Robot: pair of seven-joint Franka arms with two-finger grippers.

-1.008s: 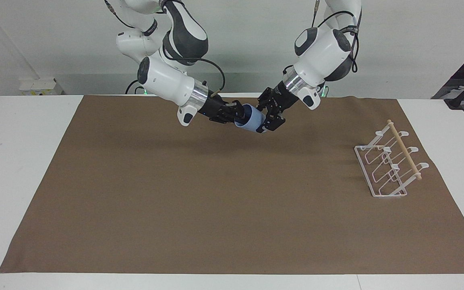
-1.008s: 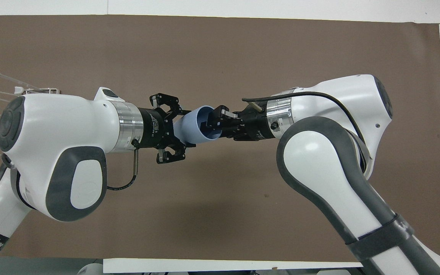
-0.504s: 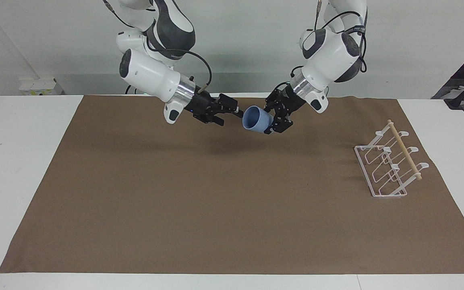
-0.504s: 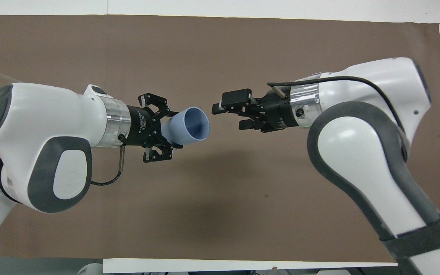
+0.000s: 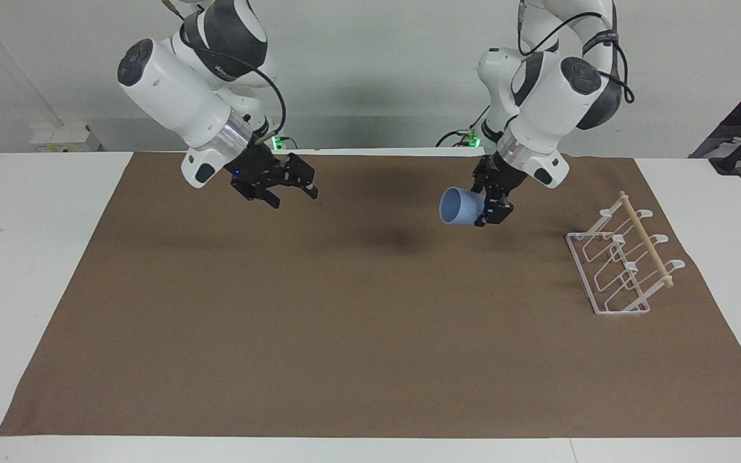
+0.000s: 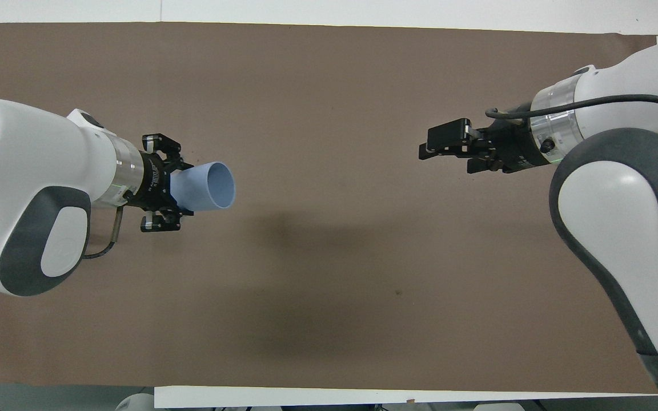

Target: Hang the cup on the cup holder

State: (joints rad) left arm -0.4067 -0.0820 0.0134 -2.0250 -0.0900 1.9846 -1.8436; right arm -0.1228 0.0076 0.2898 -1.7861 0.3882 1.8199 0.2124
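- Hanging in the air over the brown mat, the small light blue plastic tumbler now belongs to the left gripper alone, jaws clenched on its base.
- The right gripper has let go and drawn away, jaws released.
- The white wire cup holder waits on the bench at the left arm's end, so the carry there looks next.

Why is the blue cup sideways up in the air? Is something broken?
Nothing looks broken. The left tool holds the cup by its narrow end, so it lies sideways over the brown mat. The cup holder stands upright with nothing on it yet. The right tool is open, holding nothing.
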